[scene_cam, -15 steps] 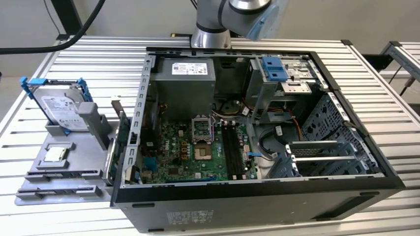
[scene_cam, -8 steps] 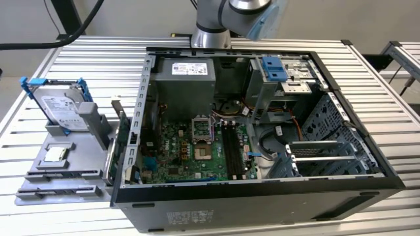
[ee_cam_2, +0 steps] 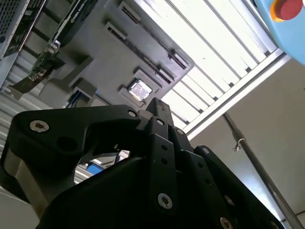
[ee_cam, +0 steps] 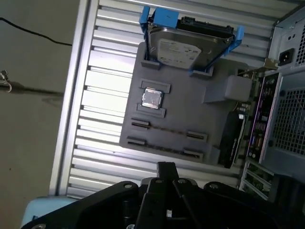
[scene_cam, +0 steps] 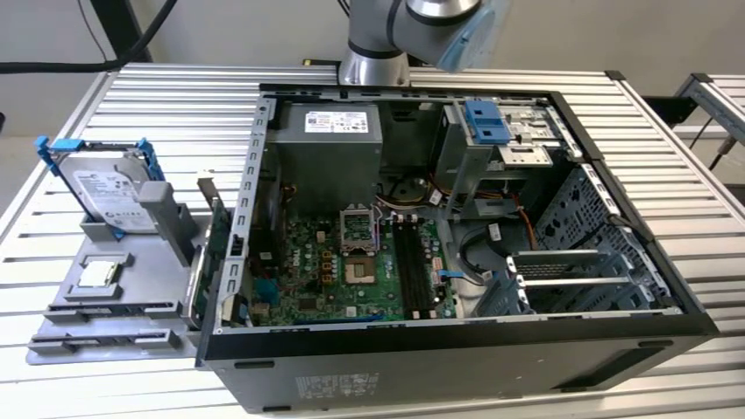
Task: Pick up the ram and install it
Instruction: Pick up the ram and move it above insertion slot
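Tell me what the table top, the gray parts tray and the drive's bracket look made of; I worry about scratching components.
Table top: bare metal, probably aluminium; ribbed slats with bright glare.
Gray parts tray: matte plastic, perhaps printed; dull even color, blocky molded shapes.
Drive's bracket: blue plastic, smooth and slightly shiny, with thin arms around the drive.

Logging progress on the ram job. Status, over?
Gripper shut, holding nothing. Hangs apart from gray tray. Nothing seen between them.
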### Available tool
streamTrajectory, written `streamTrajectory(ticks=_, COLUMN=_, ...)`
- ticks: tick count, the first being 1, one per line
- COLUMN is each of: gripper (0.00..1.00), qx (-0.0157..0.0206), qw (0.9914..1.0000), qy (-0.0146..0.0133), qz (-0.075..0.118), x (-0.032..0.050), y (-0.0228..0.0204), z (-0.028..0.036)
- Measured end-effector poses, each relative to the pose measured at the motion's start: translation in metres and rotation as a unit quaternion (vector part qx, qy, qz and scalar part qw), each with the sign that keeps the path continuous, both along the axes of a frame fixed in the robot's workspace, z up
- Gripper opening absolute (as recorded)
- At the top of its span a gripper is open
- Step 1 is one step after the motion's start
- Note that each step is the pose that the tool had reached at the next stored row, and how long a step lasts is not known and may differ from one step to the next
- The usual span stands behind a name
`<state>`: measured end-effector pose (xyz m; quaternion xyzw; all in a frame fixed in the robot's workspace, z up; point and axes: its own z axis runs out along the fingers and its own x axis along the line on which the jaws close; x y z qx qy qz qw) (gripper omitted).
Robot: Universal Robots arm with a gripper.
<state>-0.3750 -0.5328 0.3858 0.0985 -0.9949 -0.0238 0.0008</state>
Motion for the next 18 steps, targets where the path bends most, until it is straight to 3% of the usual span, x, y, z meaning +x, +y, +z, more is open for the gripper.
streamTrajectory(ticks=5, gripper=0.0, qx=-0.0001, qw=0.99898, qy=-0.0049, qz=0.045, x=0.0001, y=0.0, z=0.0001)
streamTrajectory(ticks=9, gripper=0.0, qx=-0.0001, qw=0.99672, qy=-0.0091, qz=0.08, x=0.0001, y=0.0, z=-0.0001)
streamTrajectory(ticks=14, gripper=0.0, qx=-0.0001, qw=0.992, qy=-0.0099, qz=0.126, x=-0.0001, y=0.0001, z=-0.0005)
streamTrajectory(ticks=18, gripper=0.0, qx=0.0002, qw=0.98683, qy=-0.0098, qz=0.161, x=0.0, y=0.0, z=-0.001)
